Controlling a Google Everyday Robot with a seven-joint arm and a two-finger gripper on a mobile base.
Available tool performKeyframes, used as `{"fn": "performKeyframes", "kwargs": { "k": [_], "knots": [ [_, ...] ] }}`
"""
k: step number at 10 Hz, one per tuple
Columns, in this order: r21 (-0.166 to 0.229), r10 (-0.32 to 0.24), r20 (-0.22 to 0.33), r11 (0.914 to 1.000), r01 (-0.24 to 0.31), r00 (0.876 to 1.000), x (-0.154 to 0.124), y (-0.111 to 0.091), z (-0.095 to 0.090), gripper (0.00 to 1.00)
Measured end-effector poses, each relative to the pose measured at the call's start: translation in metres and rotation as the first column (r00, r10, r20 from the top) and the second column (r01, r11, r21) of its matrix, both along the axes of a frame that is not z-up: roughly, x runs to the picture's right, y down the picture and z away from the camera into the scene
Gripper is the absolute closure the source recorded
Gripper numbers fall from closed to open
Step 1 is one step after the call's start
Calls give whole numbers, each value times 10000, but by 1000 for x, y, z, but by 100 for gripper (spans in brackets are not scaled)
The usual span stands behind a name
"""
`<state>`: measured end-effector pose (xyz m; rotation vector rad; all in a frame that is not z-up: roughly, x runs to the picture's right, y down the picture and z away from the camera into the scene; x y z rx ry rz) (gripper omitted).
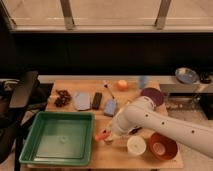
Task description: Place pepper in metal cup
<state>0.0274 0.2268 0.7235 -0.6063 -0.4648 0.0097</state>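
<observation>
A small red-orange pepper [101, 135] lies on the wooden table [100, 155] just right of the green tray. My gripper [108, 136], at the end of the white arm [150, 120], is raised above the pepper's right end, not touching it. A pale, shiny round cup [136, 145] stands upright on the table a short way to the right of the gripper, under the arm.
A green tray [30, 150] fills the front left. A brown bowl [162, 146] sits right of the cup. Further back are a dark red cluster [62, 97], grey-blue pad [81, 100], black block [97, 100], blue brush [110, 106], orange [122, 85] and purple plate [152, 93].
</observation>
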Motion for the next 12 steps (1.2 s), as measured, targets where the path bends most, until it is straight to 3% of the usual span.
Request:
{"fn": "performKeyframes", "kwargs": {
  "k": [8, 10, 12],
  "knots": [
    [287, -59, -162, 9996, 63, 9999, 4, -11, -1, 34],
    [646, -267, -476, 9975, 297, 9985, 11, -31, -6, 34],
    [1196, -339, -768, 9919, 430, 9965, 17, -65, -15, 34]
  ]
}}
